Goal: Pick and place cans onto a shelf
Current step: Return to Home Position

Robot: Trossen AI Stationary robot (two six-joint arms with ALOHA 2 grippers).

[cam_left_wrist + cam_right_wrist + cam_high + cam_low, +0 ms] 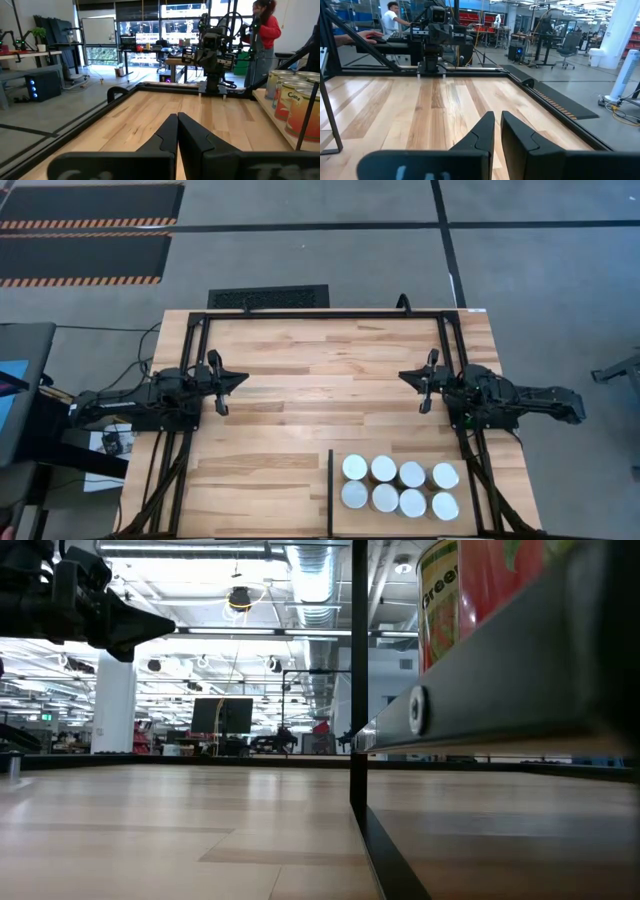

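Both of your dark two-finger grippers are empty, the left shut and the right slightly open: the left gripper (243, 377) and right gripper (402, 376) hang well apart, tips facing across the light butcher-block wood worktop (320, 350). Eight small silver-topped tin cans (385, 498) stand in two rows of four on the wooden shelf (398, 452), beside its thin black divider bar (330, 490).

Floor grate (267, 297), striped mat (85, 255)

Cans (399, 485): silver-white tops, orange-red labels, green lettering. Desk (320, 370): light butcher-block wood, striped planks. Divider bar (330, 492), frame tubing (300, 313): black. Floor mats (85, 230): black, orange hazard stripes. Floor (350, 250): grey.
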